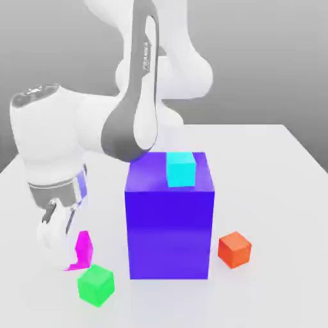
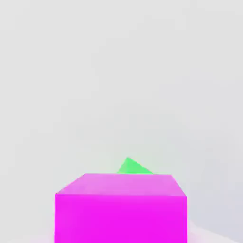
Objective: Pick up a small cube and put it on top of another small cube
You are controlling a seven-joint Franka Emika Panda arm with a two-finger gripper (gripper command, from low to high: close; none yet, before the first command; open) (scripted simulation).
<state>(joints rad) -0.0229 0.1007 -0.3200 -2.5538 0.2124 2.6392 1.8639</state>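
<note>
Magenta-pink and small, the plastic-looking cube sits at the exterior view's left, pinched in the white two-finger gripper of the Franka arm — the jaws are clamped on it. It hangs just above the white tabletop, tilted a little, with its lower corner close to the surface. Just beside it, lower and a touch to the right, rests the small bright green cube, flat on the table and apart from the pink one. In the hand view the pink cube looms close, and a green corner peeks out past its far edge. Further right stands the big purple-blue block, far taller than the little cubes, and on its top face lies a small cyan cube, set toward the front. Right of the block — near its lower corner but not touching — a small orange-red cube rests on the table.
</note>
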